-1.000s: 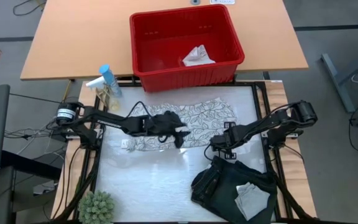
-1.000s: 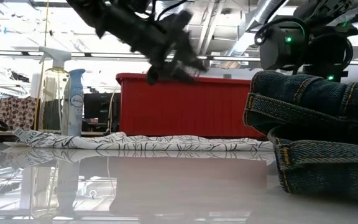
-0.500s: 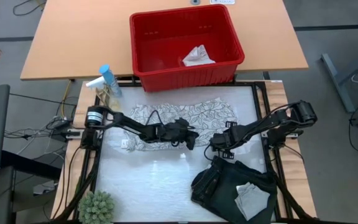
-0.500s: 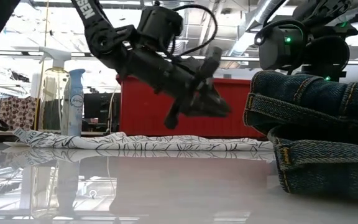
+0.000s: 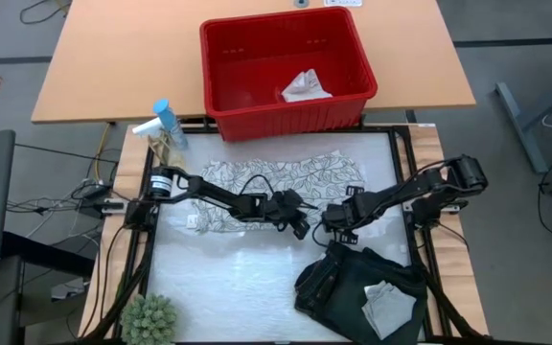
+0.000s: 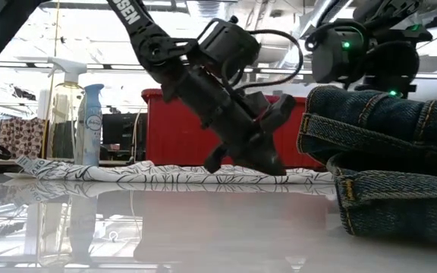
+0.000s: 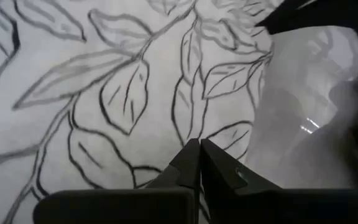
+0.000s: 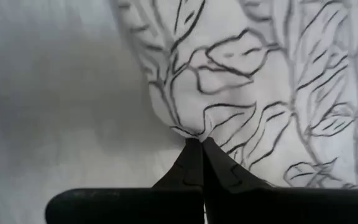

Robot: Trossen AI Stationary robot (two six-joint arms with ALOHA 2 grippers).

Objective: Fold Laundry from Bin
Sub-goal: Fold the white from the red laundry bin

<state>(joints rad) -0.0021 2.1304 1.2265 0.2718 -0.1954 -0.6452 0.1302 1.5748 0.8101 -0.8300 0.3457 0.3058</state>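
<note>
Reaching farther across than a moment ago, the left gripper (image 5: 300,222) has dropped from above the cloth to its near edge, and its fingers, spread a second back, are now pressed together on the leaf-patterned cloth (image 5: 286,182). In its wrist view the two dark fingertips (image 7: 199,158) meet right at the printed fabric. The right gripper (image 5: 326,222) has not shifted; its fingers stay pinched on a puckered corner of the same cloth (image 8: 194,134).

Nearest me, at the table's front corner, sits a small spiky green plant (image 5: 149,319). Beside it to the right lies the folded dark denim garment (image 5: 357,283), thick-seamed with tan stitching, and a small plain whitish cloth (image 5: 388,305) rests on top of it. The table surface (image 5: 238,278) is white and glossy, throwing reflections.

The patterned cloth lies flat in a long strip across the middle, thin and soft, with grey outlined leaves on white. A pale blue spray can (image 5: 168,123) and a clear trigger bottle (image 6: 66,114) stand at the far left corner; their labels are unreadable. Beyond, the red slotted plastic bin (image 5: 228,57) holds one crumpled pale cloth (image 5: 305,86).
</note>
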